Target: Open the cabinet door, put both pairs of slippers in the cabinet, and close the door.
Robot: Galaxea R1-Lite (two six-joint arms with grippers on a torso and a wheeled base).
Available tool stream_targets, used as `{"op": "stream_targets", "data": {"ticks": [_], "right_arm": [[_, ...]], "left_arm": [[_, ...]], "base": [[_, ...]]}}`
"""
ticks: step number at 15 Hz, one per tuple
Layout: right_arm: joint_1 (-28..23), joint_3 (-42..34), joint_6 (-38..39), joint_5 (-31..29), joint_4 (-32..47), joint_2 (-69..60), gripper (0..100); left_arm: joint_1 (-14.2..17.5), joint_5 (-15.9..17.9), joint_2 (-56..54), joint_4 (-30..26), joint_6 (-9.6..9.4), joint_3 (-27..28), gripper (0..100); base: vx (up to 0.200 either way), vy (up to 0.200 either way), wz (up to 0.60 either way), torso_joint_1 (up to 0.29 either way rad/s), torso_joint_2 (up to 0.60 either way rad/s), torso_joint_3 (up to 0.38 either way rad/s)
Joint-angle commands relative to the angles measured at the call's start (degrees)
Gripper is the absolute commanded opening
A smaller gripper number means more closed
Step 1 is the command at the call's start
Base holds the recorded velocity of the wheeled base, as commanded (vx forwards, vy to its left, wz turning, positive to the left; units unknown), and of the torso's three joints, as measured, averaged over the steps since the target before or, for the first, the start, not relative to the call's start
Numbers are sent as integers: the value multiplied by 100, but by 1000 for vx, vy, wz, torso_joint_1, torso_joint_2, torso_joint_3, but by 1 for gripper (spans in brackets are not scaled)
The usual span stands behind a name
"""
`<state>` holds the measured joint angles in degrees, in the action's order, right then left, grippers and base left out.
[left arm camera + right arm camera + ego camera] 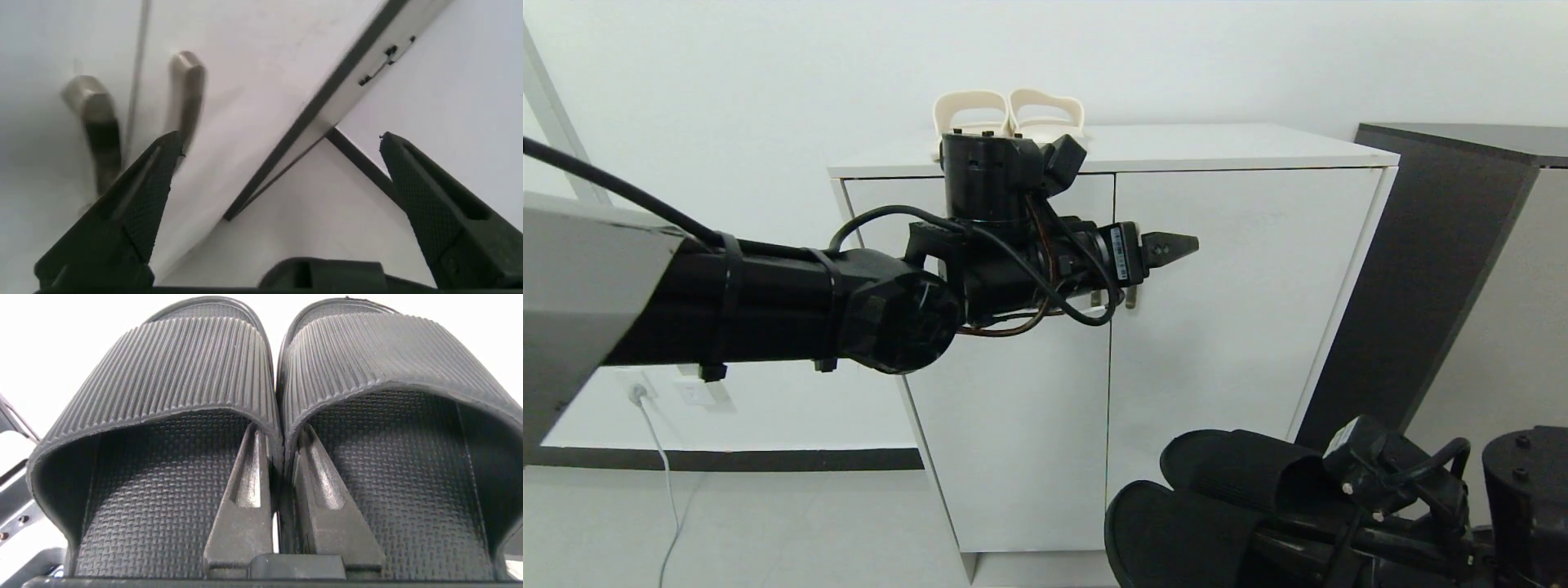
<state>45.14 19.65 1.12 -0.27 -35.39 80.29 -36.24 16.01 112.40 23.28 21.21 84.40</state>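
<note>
The white cabinet [1217, 327] stands with both doors shut, its two metal handles [186, 90] side by side at the centre seam. A cream pair of slippers [1009, 114] rests on its top, at the left. My left gripper [1176, 245] hovers open just in front of the doors at handle height, its fingers [122, 220] spread wide and holding nothing. Low at the right, my right gripper [279, 437] is shut on the black pair of slippers [1217, 506], with its fingers [245, 498] pinching the two inner sides together.
A tall dark grey unit [1421, 286] stands against the cabinet's right side. On the wall at the left there is a socket with a white cable [641, 392] running down to the floor. Open floor lies in front of the cabinet.
</note>
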Motion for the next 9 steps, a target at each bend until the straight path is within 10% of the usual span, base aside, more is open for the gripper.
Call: {"op": "stream_targets", "data": {"ticks": [1,8,9], "right_arm": [[3,-5,2,0,-3,22,0],[3,-14,2,0,-3,4,0],[3,-14,2,0,-3,13,0]], "left_arm": [[56,-1,186,-70,-3,218,100],[30,17,599,-448,-3,877,100],[30,34,582,-448,-12,859,0]], "base": [[0,0,0,0,0,0],[0,0,0,0,0,0],[0,0,0,0,0,0]]}}
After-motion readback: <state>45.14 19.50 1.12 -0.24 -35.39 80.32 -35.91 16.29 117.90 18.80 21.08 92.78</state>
